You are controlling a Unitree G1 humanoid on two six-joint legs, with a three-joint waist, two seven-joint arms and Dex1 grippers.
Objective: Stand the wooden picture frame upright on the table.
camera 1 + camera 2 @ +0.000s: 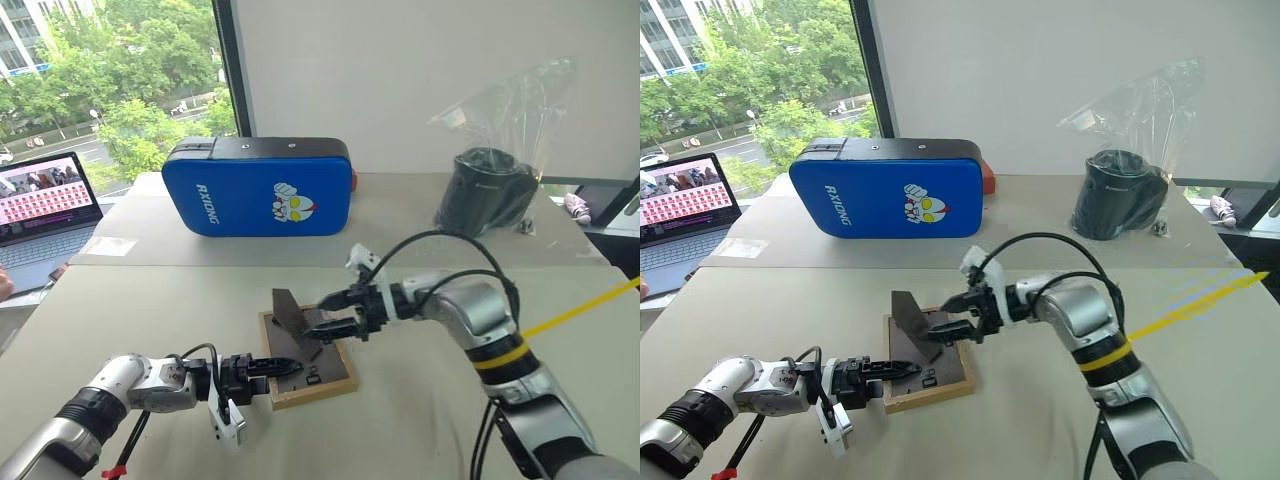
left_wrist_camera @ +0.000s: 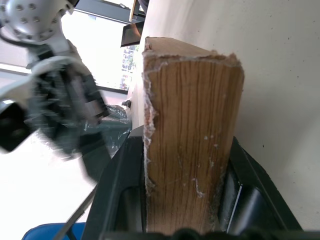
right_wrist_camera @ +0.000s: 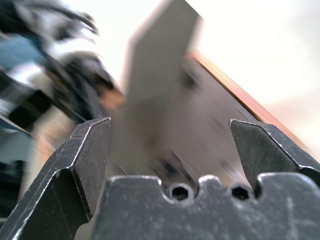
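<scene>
Your left gripper [image 1: 283,367] sits lowest in the head views, its two black fingers pinched on the near-left edge of the wooden picture frame [image 1: 312,372]; the left wrist view shows that light-wood edge [image 2: 192,145] wedged between them. You have one frame, lying face down on the table [image 1: 420,420], dark back panel upward, with its fold-out stand [image 1: 290,316] raised off the panel. Your right gripper [image 1: 334,312] hovers over the frame's far side, just right of the stand, with its fingers spread wide and nothing between them. In the right wrist view the stand [image 3: 160,65] stands between and beyond those spread fingers [image 3: 85,150].

Behind the frame, one blue padded case [image 1: 262,187] stands on edge; you can read "RXIONG" on it beside a cartoon figure. One black cylindrical object in a clear plastic bag [image 1: 488,185] sits on the far right, and one open laptop [image 1: 45,215] on the far left.
</scene>
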